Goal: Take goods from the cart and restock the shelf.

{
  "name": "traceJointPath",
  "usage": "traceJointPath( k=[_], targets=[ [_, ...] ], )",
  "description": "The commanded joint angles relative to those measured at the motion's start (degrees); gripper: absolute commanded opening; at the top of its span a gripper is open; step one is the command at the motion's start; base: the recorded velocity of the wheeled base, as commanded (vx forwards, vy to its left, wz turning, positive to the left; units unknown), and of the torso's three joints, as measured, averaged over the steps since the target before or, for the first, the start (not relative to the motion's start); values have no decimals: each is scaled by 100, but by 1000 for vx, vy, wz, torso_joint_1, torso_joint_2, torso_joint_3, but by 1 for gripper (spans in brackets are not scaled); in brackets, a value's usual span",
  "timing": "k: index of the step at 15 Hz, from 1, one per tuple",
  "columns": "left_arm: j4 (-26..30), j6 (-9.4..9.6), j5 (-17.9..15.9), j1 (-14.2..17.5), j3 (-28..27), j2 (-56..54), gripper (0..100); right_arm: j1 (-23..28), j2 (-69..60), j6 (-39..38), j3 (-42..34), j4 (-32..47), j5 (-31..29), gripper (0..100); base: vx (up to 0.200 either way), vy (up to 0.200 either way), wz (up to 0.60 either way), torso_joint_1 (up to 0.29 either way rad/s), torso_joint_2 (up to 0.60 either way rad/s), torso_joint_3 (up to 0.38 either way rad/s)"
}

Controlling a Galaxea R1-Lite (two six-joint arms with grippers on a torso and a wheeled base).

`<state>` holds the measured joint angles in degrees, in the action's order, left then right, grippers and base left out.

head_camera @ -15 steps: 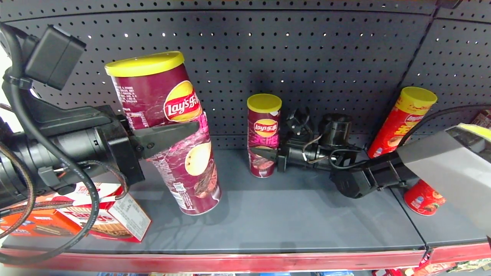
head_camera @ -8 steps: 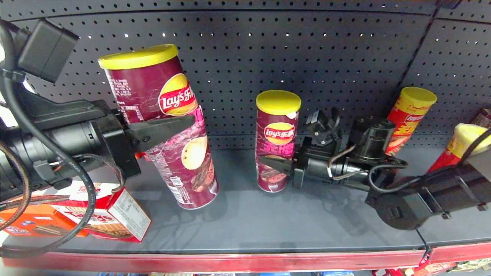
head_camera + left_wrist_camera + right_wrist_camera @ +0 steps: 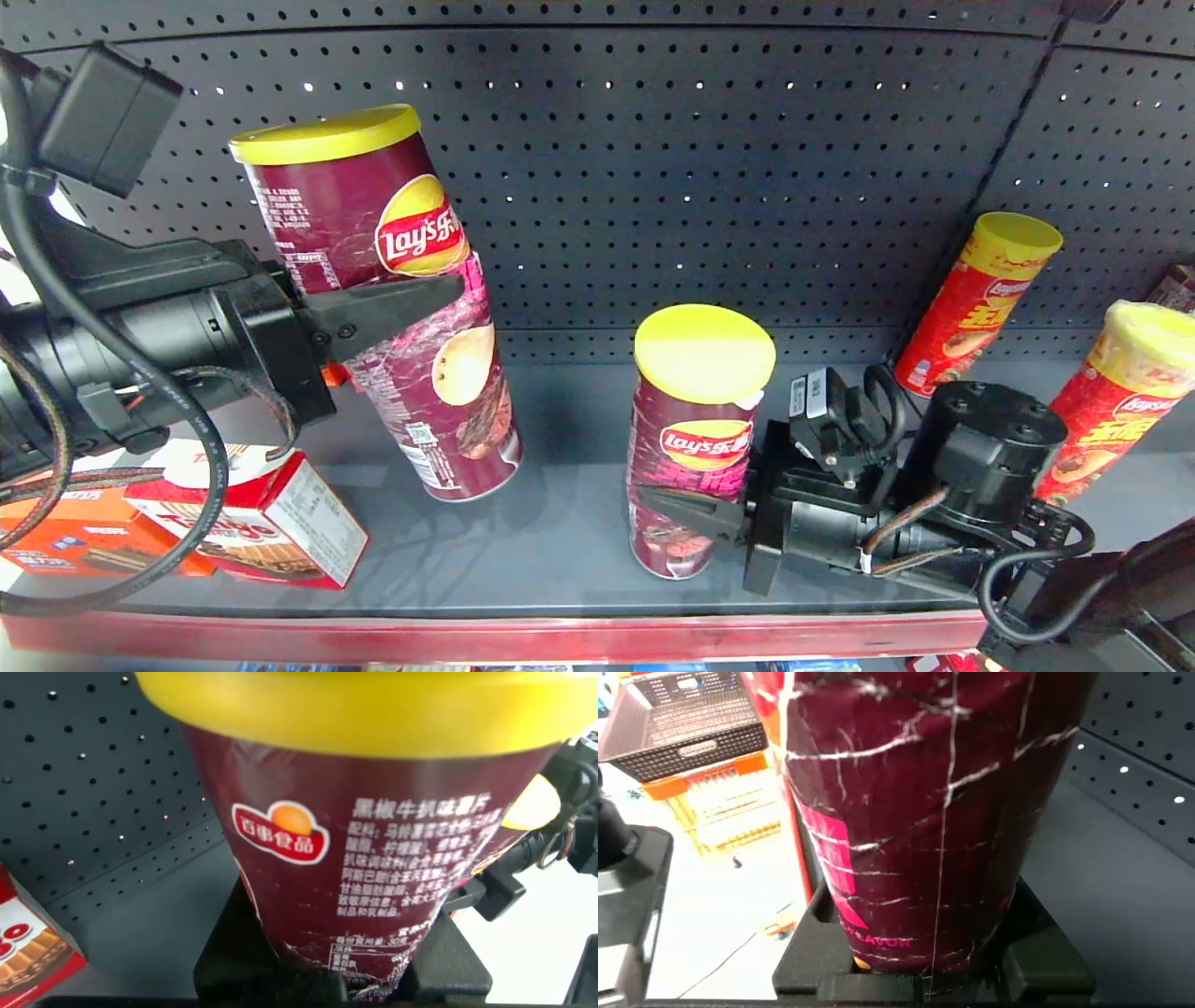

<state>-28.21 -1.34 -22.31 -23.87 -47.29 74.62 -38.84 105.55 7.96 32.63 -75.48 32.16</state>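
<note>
on the grey shelf [image 3: 579,551], nearest, the right gripper [image 3: 680,518] stays closed around a maroon can [image 3: 695,439], now drawn forward from the pegboard [image 3: 653,140] to the front edge, likely its spot; farther back the left gripper [image 3: 411,308] clamps a second can [image 3: 373,280], tilted.

The head camera looks forward and down over the dark grey metal shelf [image 3: 579,532]. The wrist cameras, just behind the left gripper [image 3: 411,303] and right gripper [image 3: 686,509], crowd the maroon yellow-lidded left can [image 3: 374,849] and right can [image 3: 924,831], with the shelf beyond.

Tilted maroon can [image 3: 345,205] in left pincer [image 3: 411,308], second maroon can [image 3: 695,439] in right pincer [image 3: 677,499], over grey shelf [image 3: 569,448].
</note>
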Motion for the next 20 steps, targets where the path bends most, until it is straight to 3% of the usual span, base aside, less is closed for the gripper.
traceJointPath(
  k=[1,12,13,17,20],
  targets=[
    [0,-7,7,5,44,9,0,122,458,4,-38,-353,106,0,0,0,0,0,0,0],
    [-9,-86,7,5,79,9,0,175,880,39,-20,-634,273,0,0,0,0,0,0,0],
    [-9,-86,7,14,79,0,0,175,924,48,-29,-713,247,100,0,0,0,0,0,0],
    [-9,-86,7,5,71,0,0,236,599,48,-240,-740,185,100,0,0,0,0,0,0],
    [-9,-86,16,5,71,0,0,421,-271,21,-864,-687,177,100,0,0,0,0,0,0]
  ],
)
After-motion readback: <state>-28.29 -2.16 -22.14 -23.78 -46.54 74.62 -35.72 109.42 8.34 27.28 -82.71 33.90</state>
